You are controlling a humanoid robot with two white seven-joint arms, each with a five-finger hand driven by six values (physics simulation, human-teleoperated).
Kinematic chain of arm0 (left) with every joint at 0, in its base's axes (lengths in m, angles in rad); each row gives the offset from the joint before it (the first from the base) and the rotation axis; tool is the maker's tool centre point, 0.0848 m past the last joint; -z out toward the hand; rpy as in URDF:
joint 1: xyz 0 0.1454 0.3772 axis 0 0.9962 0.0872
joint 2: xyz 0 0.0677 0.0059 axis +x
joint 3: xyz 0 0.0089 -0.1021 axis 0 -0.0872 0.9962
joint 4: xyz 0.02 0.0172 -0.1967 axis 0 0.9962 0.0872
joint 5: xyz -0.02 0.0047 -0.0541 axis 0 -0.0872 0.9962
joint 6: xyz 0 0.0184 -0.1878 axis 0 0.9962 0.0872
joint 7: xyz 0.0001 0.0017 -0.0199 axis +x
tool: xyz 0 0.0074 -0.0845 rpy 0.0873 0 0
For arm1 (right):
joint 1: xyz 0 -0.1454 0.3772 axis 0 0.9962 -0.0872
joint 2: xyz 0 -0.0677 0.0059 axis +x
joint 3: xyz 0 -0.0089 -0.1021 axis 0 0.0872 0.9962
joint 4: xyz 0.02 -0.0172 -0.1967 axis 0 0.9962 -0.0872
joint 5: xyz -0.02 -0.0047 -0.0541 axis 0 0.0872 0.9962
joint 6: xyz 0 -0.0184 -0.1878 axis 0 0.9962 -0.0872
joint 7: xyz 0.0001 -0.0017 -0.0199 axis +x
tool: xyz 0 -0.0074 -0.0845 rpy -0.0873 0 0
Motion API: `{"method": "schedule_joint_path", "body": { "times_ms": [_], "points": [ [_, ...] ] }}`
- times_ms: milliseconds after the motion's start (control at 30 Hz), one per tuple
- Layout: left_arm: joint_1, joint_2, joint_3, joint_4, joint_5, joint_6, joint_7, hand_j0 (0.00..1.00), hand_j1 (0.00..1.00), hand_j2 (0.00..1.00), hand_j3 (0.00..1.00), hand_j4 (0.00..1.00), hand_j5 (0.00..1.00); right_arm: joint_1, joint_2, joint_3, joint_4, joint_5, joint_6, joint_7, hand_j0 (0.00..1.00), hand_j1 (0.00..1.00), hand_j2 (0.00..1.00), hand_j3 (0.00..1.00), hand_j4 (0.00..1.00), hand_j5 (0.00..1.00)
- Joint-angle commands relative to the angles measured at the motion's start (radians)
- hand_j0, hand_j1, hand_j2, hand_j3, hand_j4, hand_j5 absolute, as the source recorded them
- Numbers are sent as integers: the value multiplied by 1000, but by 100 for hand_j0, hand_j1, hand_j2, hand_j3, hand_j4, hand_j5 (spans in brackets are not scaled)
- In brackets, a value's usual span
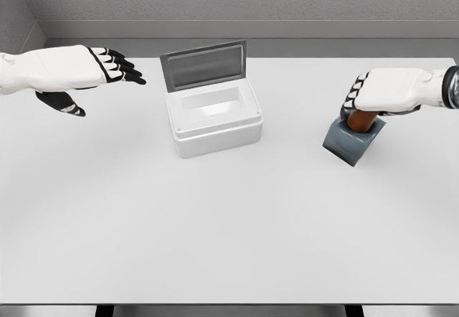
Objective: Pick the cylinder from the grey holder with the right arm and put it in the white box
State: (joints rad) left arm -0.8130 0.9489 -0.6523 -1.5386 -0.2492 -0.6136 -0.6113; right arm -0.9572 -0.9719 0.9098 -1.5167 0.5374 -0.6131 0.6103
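Head view shows the white desk [229,238] filling nearly the whole picture, with grey walls behind it at twelve o'clock. Next in size is the white box [217,120], standing a little to eleven o'clock of the desk's middle; its grey lid [204,65] is raised upright along the far edge, and the inside is open to the camera. At nine to ten o'clock the left arm comes in from the picture's left, and the left hand [107,69] hangs above the desk with its dark fingers stretched out flat toward the box, the thumb dropped below, holding nothing. It is well apart from the box. At three o'clock the right hand [380,93] reaches in from the right edge, its fingers curled down and closed around the top of the brown cylinder [361,121]. That cylinder still sits in the grey holder [351,143], only a short brown stretch showing between hand and holder. The holder is tilted, its near lower corner pointing toward seven o'clock, and it lies well apart from the box, at the box's three o'clock.
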Motion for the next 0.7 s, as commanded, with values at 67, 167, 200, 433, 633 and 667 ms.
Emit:
{"method": "schedule_joint_path", "body": {
  "times_ms": [67,167,200,433,633,667],
  "points": [
    [0,1,0,0,5,3,0,100,100,100,100,100,100,0,-1,0,-2,-5,2,1,58,58,58,58,58,58],
    [0,1,2,0,5,3,0,100,100,100,100,100,100,-2,-1,1,-3,-5,2,1,56,56,56,56,56,56],
    [-2,1,0,0,5,3,0,100,100,100,100,100,100,-2,-1,0,-7,-5,2,1,56,56,56,56,56,56],
    [-8,7,5,2,8,3,0,100,100,100,100,100,100,-34,-13,-2,-31,-10,2,1,53,53,53,53,53,53],
    [-2,8,5,2,8,3,0,100,100,100,100,100,100,-54,-28,-9,-68,-11,2,1,53,53,53,53,53,53],
    [-3,8,5,2,8,3,0,100,100,100,100,100,100,-57,-28,-8,-68,-11,2,1,53,53,53,53,53,53]
  ]
}}
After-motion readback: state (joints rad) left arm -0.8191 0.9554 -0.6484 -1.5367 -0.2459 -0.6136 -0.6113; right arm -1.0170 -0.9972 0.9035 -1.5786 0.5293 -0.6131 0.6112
